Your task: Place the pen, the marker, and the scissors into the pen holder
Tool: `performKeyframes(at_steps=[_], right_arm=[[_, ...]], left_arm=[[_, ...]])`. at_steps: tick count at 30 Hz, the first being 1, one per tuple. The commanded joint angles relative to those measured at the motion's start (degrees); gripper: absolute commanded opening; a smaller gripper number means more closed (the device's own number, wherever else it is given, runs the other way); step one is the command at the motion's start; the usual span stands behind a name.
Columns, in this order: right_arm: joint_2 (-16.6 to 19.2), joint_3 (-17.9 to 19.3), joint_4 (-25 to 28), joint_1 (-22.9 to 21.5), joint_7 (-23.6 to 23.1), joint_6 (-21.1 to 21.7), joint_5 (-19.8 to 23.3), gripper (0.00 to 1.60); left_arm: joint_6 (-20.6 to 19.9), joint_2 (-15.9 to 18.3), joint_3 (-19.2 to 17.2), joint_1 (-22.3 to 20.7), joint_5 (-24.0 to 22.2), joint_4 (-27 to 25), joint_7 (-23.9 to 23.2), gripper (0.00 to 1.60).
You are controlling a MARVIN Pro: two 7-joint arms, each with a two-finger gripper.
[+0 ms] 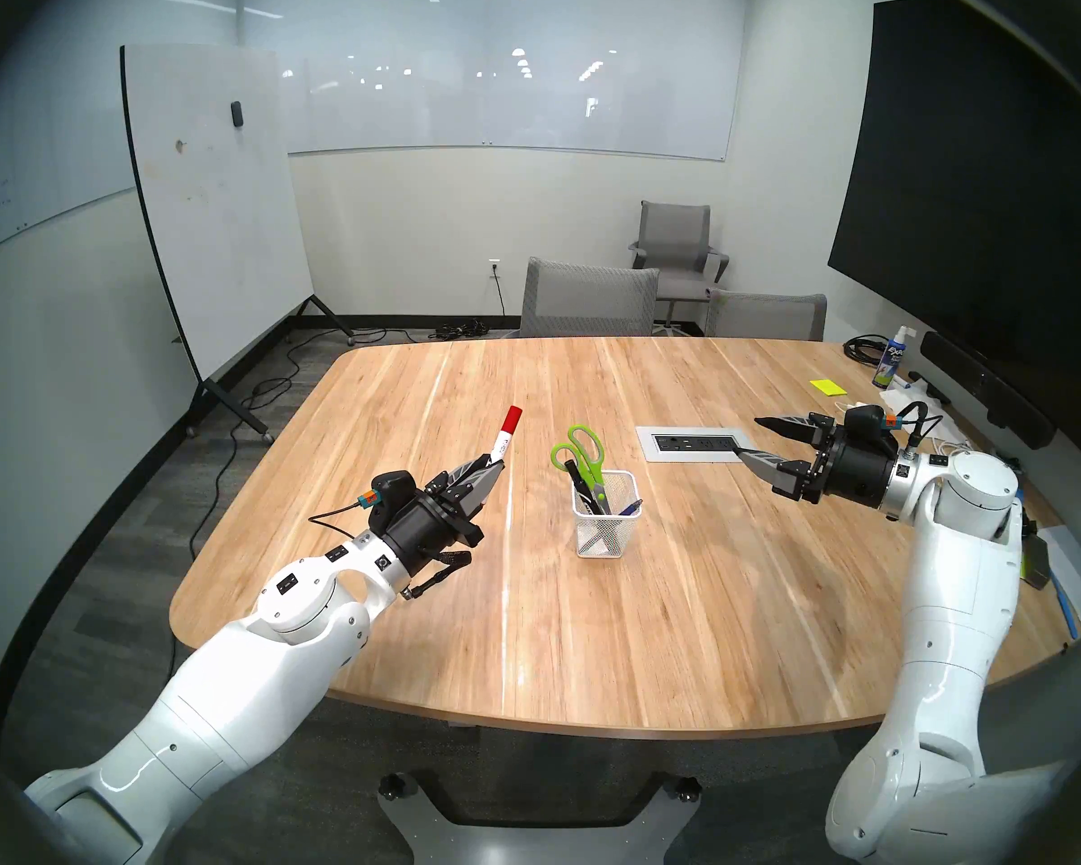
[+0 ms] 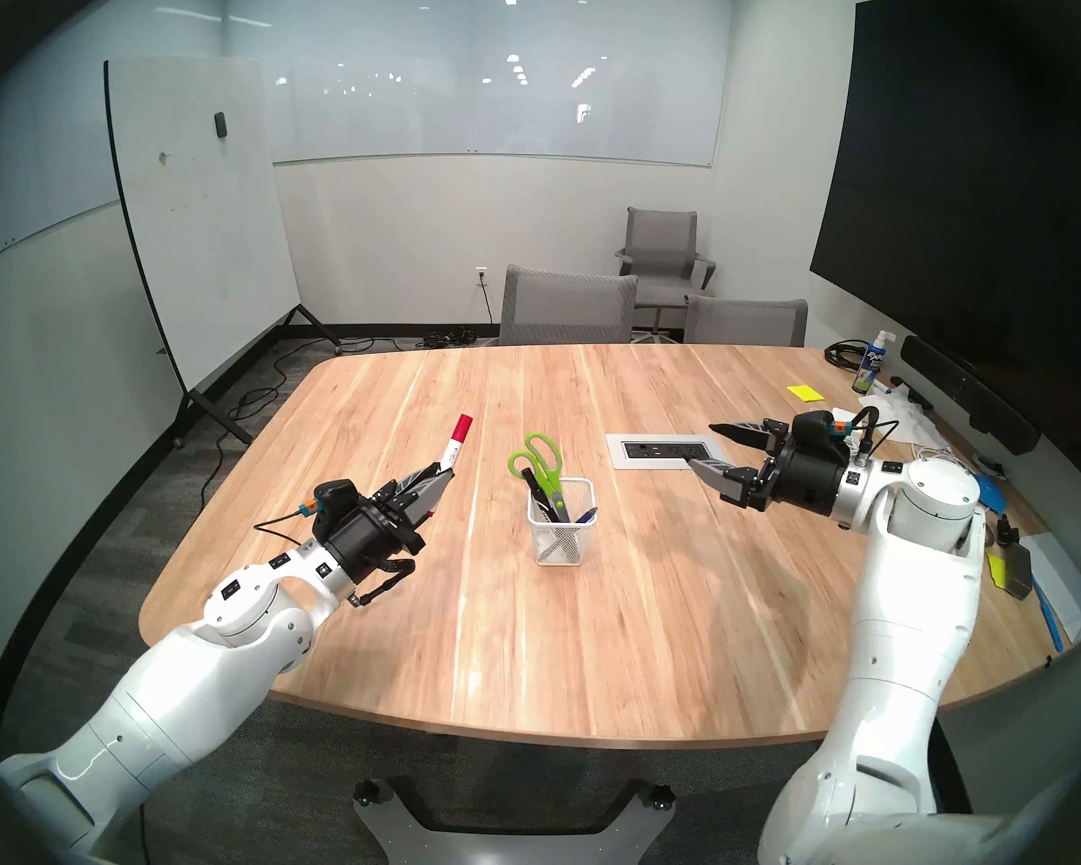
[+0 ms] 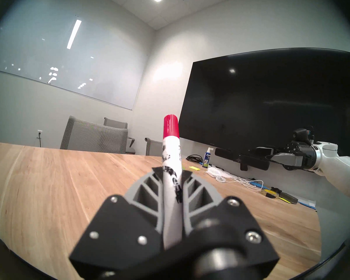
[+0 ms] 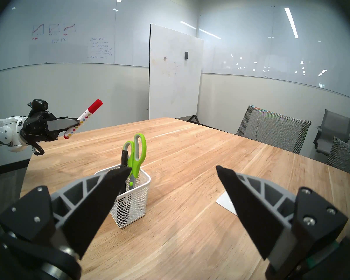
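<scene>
Head views: left gripper [image 1: 493, 470] clamps white marker with red cap [image 1: 505, 438], 10 o'clock of white wire-mesh pen holder [image 1: 606, 520]; lime-green-handled scissors [image 1: 581, 455], black marker [image 1: 581, 484], slim blue pen [image 1: 629, 508] stand inside; right gripper [image 1: 751, 440] wide, empty. Left wrist: marker pinched between jaws. Right wrist: fingers [image 4: 240, 194] spread; holder at 7 o'clock.

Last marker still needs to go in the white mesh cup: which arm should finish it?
Left. The left gripper is already shut on the white marker with the red cap, raised beside the white wire-mesh pen holder. The right gripper is open and empty.
</scene>
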State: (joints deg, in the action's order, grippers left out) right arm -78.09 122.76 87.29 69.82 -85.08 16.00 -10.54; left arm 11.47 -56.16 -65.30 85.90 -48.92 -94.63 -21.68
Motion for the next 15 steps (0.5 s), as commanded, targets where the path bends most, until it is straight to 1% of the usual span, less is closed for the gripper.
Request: performKeyframes(at_steps=[1, 8, 15], right_arm=[[0.13, -0.14, 0.96, -0.81, 0.09, -0.03, 0.46, 1.6], [0.13, -0.14, 0.96, -0.81, 0.09, -0.03, 0.46, 1.6], [0.13, -0.14, 0.97, -0.81, 0.09, -0.02, 0.46, 1.6]], left_arm=[[-0.57, -2.63, 1.13, -3.89, 0.81, -0.85, 0.41, 0.0], [-1.38, -4.22, 2.59, -5.99, 1.57, -0.02, 0.92, 0.0], [-1.58, -5.44, 3.17, -7.62, 1.58, 1.17, 1.04, 0.0]])
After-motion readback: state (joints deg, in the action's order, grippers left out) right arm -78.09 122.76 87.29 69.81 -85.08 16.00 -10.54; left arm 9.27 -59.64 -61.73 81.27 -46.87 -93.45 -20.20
